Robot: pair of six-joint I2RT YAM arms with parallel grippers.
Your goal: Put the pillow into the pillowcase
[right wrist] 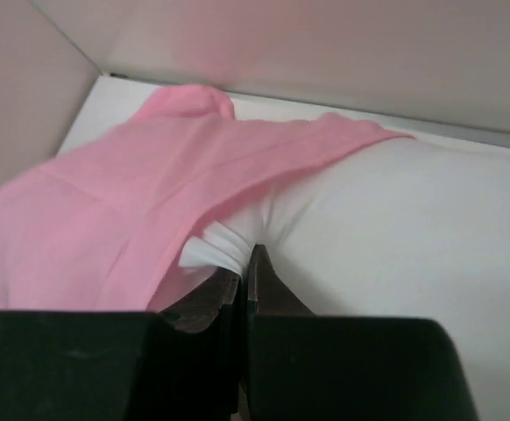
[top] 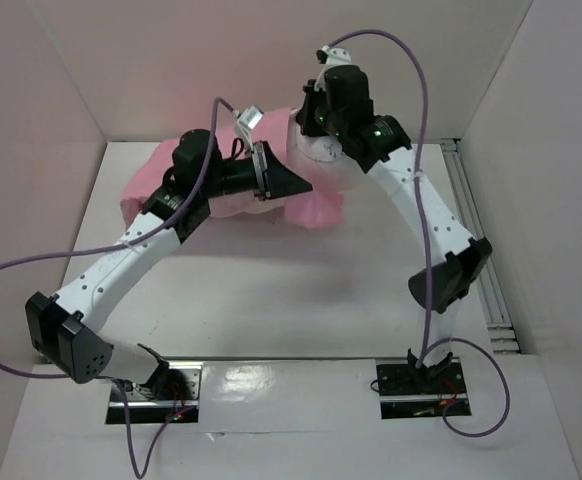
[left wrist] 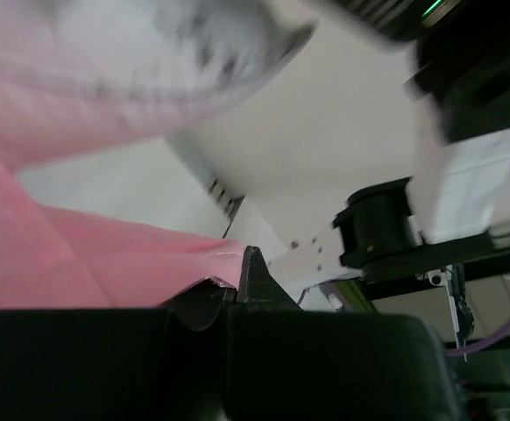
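Pillow: the plain white, soft stuffed pillow (top: 326, 162) is held up at the upper middle of the overhead frame, above the far side of the white table (top: 301, 300). It is mostly hidden inside the pink pillowcase, so only a small white patch shows there.
Pillowcase: the shiny pink satin pillowcase (top: 156, 180) hangs crumpled from the upper left to the centre of the overhead frame. It touches the pillow and drapes over most of it.
Left gripper: the left gripper (left wrist: 240, 279), at the lower centre of its wrist view, has its black fingers pressed together on a pink edge of the pillowcase. The fabric stretches away to the left of that frame.
Right gripper: the right gripper (right wrist: 246, 276), at the lower centre of its wrist view, pinches a bunched fold of the pillow's white cloth. The pink hem lies just beside the fingertips and is possibly caught too; the view is too tight to say.
Overlap: in the right wrist view, pink fabric fills the left half and white cloth emerges from under its edge.
Blur: the top of the left wrist view is a smeared pale shape I cannot identify.
Cables: thin purple cables (top: 426, 150) loop above the table.
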